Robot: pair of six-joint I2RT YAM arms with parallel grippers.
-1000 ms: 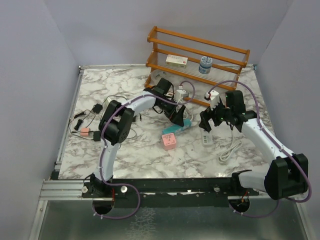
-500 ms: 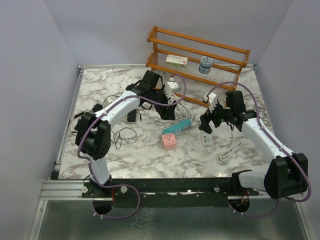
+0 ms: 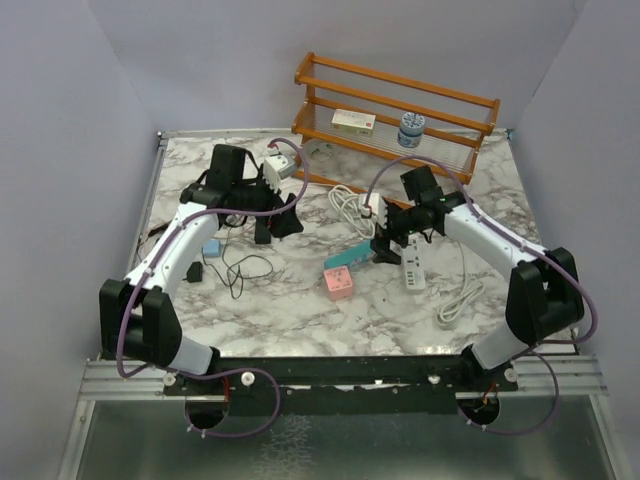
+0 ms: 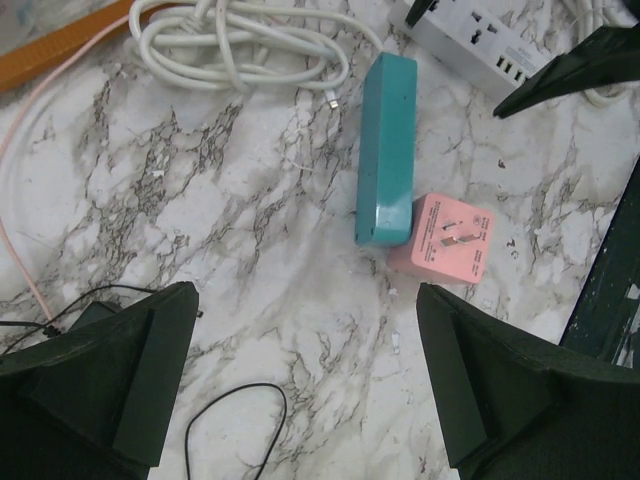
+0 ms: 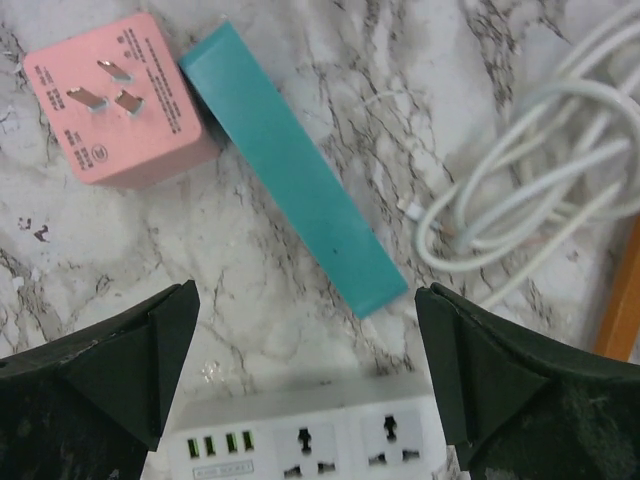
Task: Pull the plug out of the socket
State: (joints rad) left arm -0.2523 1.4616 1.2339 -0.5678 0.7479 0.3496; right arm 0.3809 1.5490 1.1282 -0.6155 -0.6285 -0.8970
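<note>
Fingers on the left gripper (image 4: pixel 303 330) are spread wide with nothing between them. It hangs over the left half of the table (image 3: pixel 200 300), close to a loop of thin black wire (image 3: pixel 240 268).

To its right, and nearer the arm bases, sits the pink plug (image 3: pixel 338 283), lying on its back with the prongs pointing up. One corner touches the near end of a teal box (image 3: pixel 352 256), whose long axis slants away to the right, toward the right gripper (image 3: pixel 385 245). That gripper is likewise spread and holds nothing. It hovers by the far end of the box and the upper end of the white power strip (image 3: pixel 413 270).

The strip lies furthest right, its long axis running roughly from the far side toward the near edge, and bare marble separates it from the plug. The two sockets and the small ports seen from the right wrist are unoccupied.

Judging by this, the plug is already out of the socket, as it was a moment ago, and the right gripper is now moving in toward the teal box. Should the plug need handling, the right gripper is the nearer. The plug lies off that gripper's left fingertip, and with the prongs up, a grip would have to go across the flat sides of the pink body.
</note>
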